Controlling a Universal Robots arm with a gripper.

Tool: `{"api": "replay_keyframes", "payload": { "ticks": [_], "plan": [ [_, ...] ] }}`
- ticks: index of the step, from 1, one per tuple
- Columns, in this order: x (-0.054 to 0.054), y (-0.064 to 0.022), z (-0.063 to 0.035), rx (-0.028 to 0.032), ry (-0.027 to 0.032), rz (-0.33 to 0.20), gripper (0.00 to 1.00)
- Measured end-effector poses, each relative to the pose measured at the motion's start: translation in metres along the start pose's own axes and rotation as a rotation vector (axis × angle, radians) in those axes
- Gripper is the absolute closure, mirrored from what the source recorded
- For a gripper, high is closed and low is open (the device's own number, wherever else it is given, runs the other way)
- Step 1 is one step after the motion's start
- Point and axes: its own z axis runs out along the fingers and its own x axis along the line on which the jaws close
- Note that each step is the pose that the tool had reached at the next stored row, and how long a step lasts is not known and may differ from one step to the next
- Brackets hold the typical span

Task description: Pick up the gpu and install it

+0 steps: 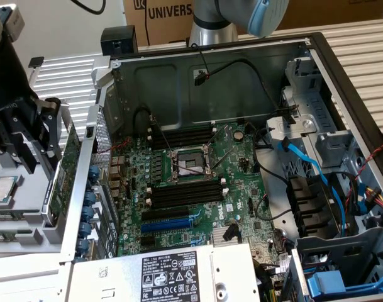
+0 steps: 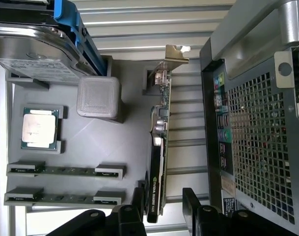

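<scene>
Open computer case (image 1: 241, 82) across most of the exterior view, motherboard (image 1: 191, 182) flat inside. Arm (image 1: 211, 19) based at top centre of that view, its black end low at the left edge, just outside the case's back wall. Grey tray (image 2: 90, 142) there, gpu (image 1: 64, 170) standing on edge in it. Fingers (image 2: 191, 204) spread wide, one each side of the card's end, not clamped on it.

Black hand (image 2: 164, 202) tilted downward, fingers (image 2: 191, 204) spread wide apart
</scene>
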Motion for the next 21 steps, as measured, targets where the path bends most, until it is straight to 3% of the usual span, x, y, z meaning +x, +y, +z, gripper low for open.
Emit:
{"api": "replay_keyframes", "payload": {
  "ticks": [12,21],
  "plan": [
    [0.0,-0.0006,0.0045,-0.0019,0.0,0.0,0.55],
    [0.001,-0.0013,0.0178,-0.0134,0.0008,0.003,0.55]
  ]
}}
